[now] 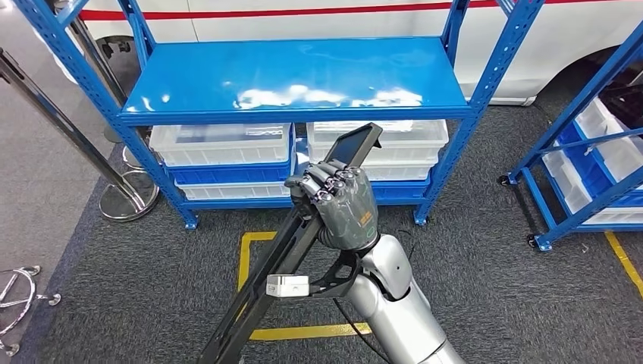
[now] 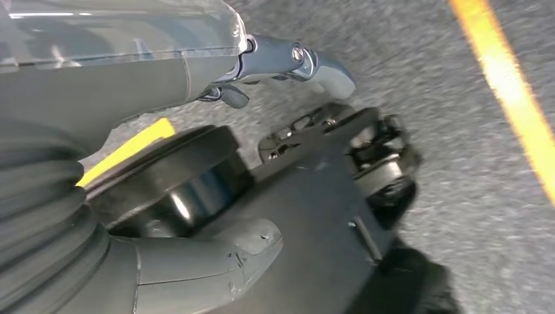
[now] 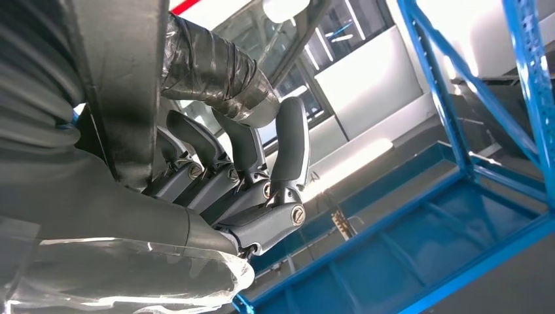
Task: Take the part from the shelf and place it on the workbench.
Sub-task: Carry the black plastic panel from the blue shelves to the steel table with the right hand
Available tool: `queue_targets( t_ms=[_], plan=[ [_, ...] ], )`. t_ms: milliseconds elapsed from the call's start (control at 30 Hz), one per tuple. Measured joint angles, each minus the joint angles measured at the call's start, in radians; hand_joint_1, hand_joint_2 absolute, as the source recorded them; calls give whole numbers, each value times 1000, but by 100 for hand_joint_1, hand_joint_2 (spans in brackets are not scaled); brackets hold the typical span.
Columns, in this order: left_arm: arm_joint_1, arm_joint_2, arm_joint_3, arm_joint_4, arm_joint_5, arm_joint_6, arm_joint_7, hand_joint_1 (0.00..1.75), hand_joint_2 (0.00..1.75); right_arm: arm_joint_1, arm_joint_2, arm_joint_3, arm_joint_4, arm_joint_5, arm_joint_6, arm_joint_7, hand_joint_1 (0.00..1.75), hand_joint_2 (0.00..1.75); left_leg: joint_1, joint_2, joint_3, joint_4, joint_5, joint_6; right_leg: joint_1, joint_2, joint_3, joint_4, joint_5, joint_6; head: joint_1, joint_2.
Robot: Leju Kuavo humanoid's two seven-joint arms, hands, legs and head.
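Note:
A long black part slants up from the lower left of the head view toward the blue shelf. My right hand grips it near its upper end, fingers wrapped around it, in front of the bins below the shelf's bare top board. In the right wrist view the same hand clasps the black part, with the shelf frame beyond. A small white tag sits beside the bar near my wrist. My left hand hangs over the grey carpet, holding nothing, thumb apart from the fingers.
Clear plastic bins fill the shelf's lower levels. A second blue rack on wheels stands at the right. A stanchion base and slanted pole are at the left. Yellow tape marks the carpet. A white vehicle is behind.

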Motion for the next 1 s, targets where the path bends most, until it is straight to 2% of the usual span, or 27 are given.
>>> queue_targets(
  t_ms=[33,67,100,133,167,200,267,300,333,367,433,467,500,533,567,600,667,700,733,800,833,867,933,967,1000],
  plan=[
    [3,3,-2,0,0,0,1,0,175,2,0,0,0,0,0,-1,175,175,2,0,29,-27,21,-3,-2,0,-13,6,6,3,0,0],
    [5,6,-4,0,0,0,1,0,175,3,1,0,0,0,0,-1,175,175,4,0,73,-87,48,-5,-3,0,-26,14,11,7,0,0],
    [6,8,-5,0,0,-1,2,0,175,4,1,0,-1,1,0,-2,175,175,5,0,123,-160,61,-5,-4,0,-38,22,15,12,0,0],
    [6,9,-6,0,0,-1,2,0,175,4,3,0,-1,2,0,-2,175,175,3,-3,159,-217,69,-1,-5,1,-47,28,20,18,0,0],
    [7,10,-6,0,0,-1,2,0,175,4,4,-1,-1,3,0,-2,175,175,1,-5,179,-253,68,4,-4,1,-52,32,25,24,0,0],
    [8,11,-6,0,0,-1,2,0,175,5,5,-1,-1,4,0,-2,175,175,-3,-7,183,-266,64,11,-4,1,-55,33,31,31,0,0],
    [10,12,-7,0,0,-2,2,0,175,6,6,-2,-1,6,0,-2,175,175,-4,-7,171,-267,77,28,-4,2,-58,32,41,45,1,0],
    [10,13,-7,0,0,-2,2,0,175,6,6,-4,-1,7,0,-2,175,175,-3,-5,164,-268,87,37,-5,4,-64,40,29,50,1,0],
    [9,13,-7,0,0,-2,3,0,175,7,6,-6,-1,8,0,-3,175,175,-2,-3,154,-270,98,47,-6,5,-75,64,-3,55,1,0],
    [9,13,-7,0,0,-3,3,0,175,7,6,-8,-1,8,0,-4,175,175,-1,0,144,-271,109,55,-8,6,-91,106,-50,58,1,0],
    [8,14,-8,0,0,-3,4,0,175,9,6,-12,-1,8,0,-6,175,175,-4,2,117,-269,130,62,-9,7,-123,227,-146,63,1,0],
    [8,14,-8,0,0,-3,5,0,175,11,6,-14,-1,8,0,-8,175,175,-6,2,102,-267,140,63,-9,7,-130,279,-166,64,1,0],
    [8,14,-8,0,0,-3,5,0,175,13,6,-16,-1,9,0,-10,175,175,-8,3,86,-265,150,62,-9,8,-126,310,-165,64,1,0],
    [8,14,-8,0,-1,-3,5,0,175,14,6,-18,-1,9,0,-11,175,175,-10,4,70,-263,160,62,-8,8,-107,310,-145,62,1,0],
    [8,14,-8,0,-1,-3,6,0,175,15,6,-19,-1,10,0,-13,175,175,-12,4,55,-262,171,60,-8,8,-69,277,-117,58,1,0],
    [7,14,-8,0,-1,-3,6,0,175,15,6,-19,-2,11,0,-14,175,175,-13,4,43,-260,181,58,-7,8,-19,217,-100,51,0,0],
    [7,14,-8,0,-1,-4,6,0,175,14,9,-20,-4,13,0,-17,175,175,-15,3,29,-261,198,50,0,9,77,85,-106,37,0,0],
    [7,14,-9,0,-2,-4,6,0,175,13,11,-21,-6,14,0,-18,175,175,-13,4,28,-263,207,44,5,10,101,45,-116,32,0,0],
    [6,14,-10,0,-2,-4,6,0,175,11,13,-22,-8,14,0,-18,175,175,-11,4,27,-267,217,38,10,10,109,26,-118,28,1,0],
    [5,14,-12,0,-3,-5,5,0,175,8,15,-23,-9,15,0,-18,175,175,-7,3,24,-276,230,25,10,8,98,12,-95,15,2,0],
    [5,14,-12,0,-3,-5,5,0,175,8,15,-24,-9,15,0,-19,175,175,-7,2,17,-268,216,20,8,6,90,6,-82,6,1,0],
    [6,14,-13,0,-4,-5,5,0,175,8,16,-24,-9,15,0,-19,175,175,-7,0,6,-243,182,16,4,4,79,2,-68,-2,1,0],
    [8,15,-13,0,-4,-5,5,0,175,10,17,-24,-9,15,0,-19,175,175,-5,0,-26,-130,76,10,4,3,50,1,-43,-11,1,0],
    [8,15,-13,0,-5,-6,5,0,175,10,18,-24,-9,15,0,-19,175,175,-4,0,-38,-63,37,7,4,2,32,2,-30,-12,1,0],
    [8,15,-13,0,-5,-6,5,0,175,11,18,-24,-9,16,0,-19,175,175,-4,0,-41,-10,22,4,5,1,14,4,-17,-11,1,0]
  ],
)
